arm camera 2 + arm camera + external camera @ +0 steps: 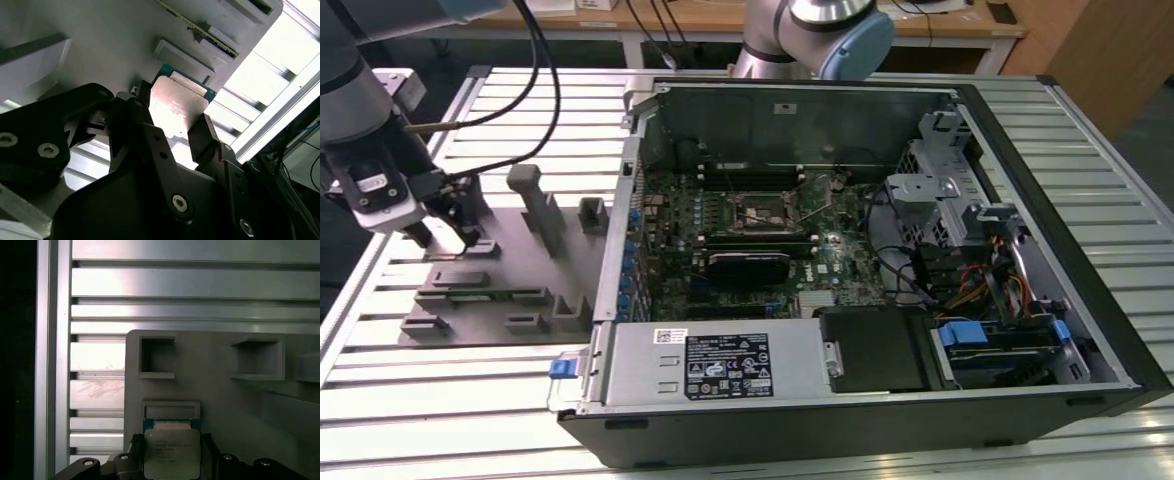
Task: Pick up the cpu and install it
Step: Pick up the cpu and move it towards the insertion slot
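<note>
Gripper (pixel 172 119) about half open on the cpu (pixel 177 107), dark fingers (pixel 145 122) pressed against two opposite edges, silvery top showing in both wrist views. Poised low at the grey fixture block (pixel 215 400), just beside a shallow square pocket; lifted or resting, impossible to tell. Fixture block near the slatted table (pixel 400 400)'s edge at the exterior view's left. Beyond, open computer case (pixel 787 125), its motherboard socket (pixel 761 212) well apart from the cpu.
</note>
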Available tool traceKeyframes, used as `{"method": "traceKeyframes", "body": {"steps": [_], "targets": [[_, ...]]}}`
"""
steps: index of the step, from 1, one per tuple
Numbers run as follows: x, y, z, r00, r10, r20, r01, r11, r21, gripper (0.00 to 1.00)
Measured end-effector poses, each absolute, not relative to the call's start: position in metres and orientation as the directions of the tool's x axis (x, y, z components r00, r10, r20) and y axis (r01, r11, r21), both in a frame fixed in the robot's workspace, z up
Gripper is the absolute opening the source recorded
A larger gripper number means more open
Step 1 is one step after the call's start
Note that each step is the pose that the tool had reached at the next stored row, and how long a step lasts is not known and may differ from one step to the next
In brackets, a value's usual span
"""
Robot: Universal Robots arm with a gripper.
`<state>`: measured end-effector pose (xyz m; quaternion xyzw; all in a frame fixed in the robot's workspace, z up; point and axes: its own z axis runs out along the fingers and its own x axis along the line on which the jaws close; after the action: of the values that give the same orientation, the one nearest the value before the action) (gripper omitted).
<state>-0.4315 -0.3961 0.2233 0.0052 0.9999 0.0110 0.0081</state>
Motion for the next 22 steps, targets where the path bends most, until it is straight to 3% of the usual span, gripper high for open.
{"method": "traceKeyframes", "body": {"steps": [22], "targets": [[-0.431,-0.396,0.264,-1.000,0.011,-0.023,0.010,1.000,0.022,0.54]]}}
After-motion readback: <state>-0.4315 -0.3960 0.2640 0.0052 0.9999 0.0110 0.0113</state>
